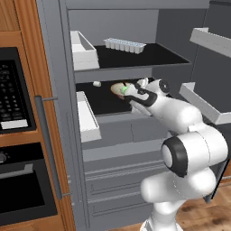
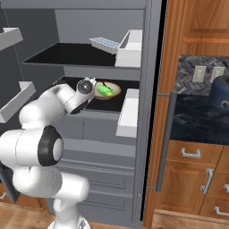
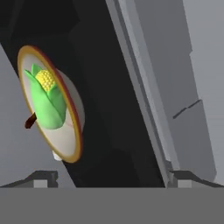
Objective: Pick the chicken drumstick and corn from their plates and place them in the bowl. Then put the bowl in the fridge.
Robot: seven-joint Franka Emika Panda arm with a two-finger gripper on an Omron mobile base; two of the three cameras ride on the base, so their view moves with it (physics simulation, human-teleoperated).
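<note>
Hand view has the claw (image 3: 109, 181) spread, its two dark tips wide apart at the bottom edge, pinching nothing. Ahead of it the bowl (image 3: 72, 131) sits on the fridge's dark middle shelf (image 3: 113, 109), seen almost edge-on. The corn (image 3: 48, 98) lies inside the bowl, green husk with yellow kernels at one end. A thin dark-red stick (image 3: 29, 121) pokes past the bowl's rim beside the corn; whether it is the drumstick's bone I cannot tell.

From the left base view the arm's wrist (image 1: 144, 95) reaches into the open fridge (image 1: 58, 54) and hides most of the bowl (image 1: 118, 87), which rests on the middle shelf; the claw itself is hidden behind the wrist. A white bin (image 1: 87, 117) stands to the left of the bowl. An ice tray (image 1: 124, 44) lies on the shelf above the bowl, with another white bin (image 1: 84, 50) left of it.

From the right base view the bowl (image 2: 114, 92) and the corn (image 2: 105, 91) sit just beyond the wrist
</note>
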